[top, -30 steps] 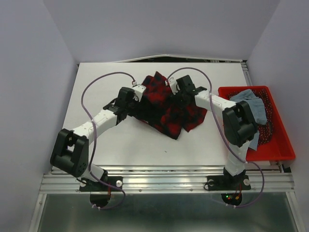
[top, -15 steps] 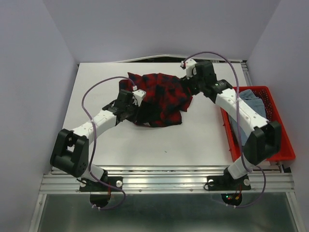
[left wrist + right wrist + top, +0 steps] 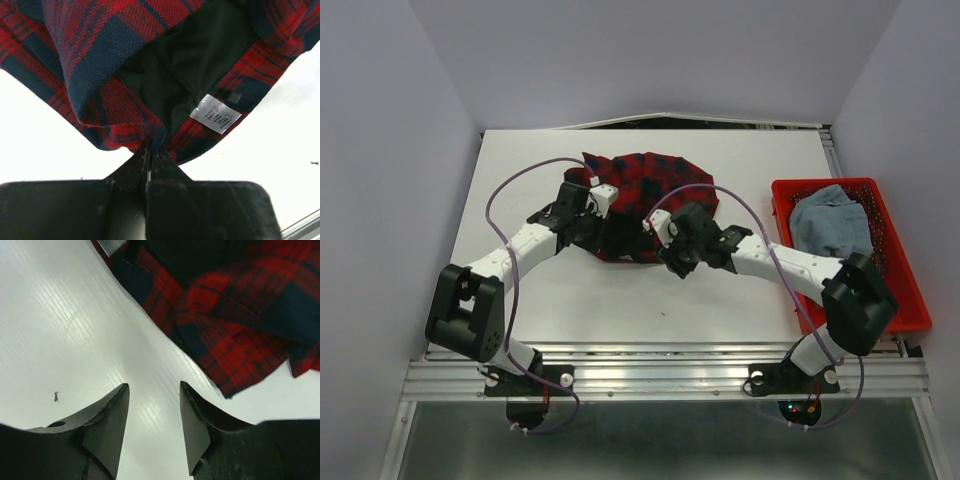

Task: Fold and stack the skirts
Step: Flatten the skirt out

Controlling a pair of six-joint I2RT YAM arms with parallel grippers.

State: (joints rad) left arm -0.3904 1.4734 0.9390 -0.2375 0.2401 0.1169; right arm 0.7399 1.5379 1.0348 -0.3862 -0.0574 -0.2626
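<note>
The red-and-navy plaid skirt point(image 3: 650, 190) lies spread in the middle of the white table. My left gripper point(image 3: 597, 222) is shut on its left front edge; in the left wrist view the fingertips point(image 3: 150, 148) pinch the plaid hem, with dark lining and a white label point(image 3: 215, 114) above. My right gripper point(image 3: 669, 258) is open and empty just over the table at the skirt's front edge. The right wrist view shows the open gripper point(image 3: 152, 390) with the plaid skirt point(image 3: 225, 315) beyond its fingers. The light blue-grey skirt point(image 3: 830, 220) lies bunched in the red basket.
The red plastic basket point(image 3: 910, 300) stands at the table's right edge. White table point(image 3: 620, 300) in front of the skirt and at far left. Purple cables loop over both arms.
My right gripper has let go of the plaid skirt's back right part and swung down to its front edge, now open. The skirt has settled flatter. The left gripper has kept its hold.
</note>
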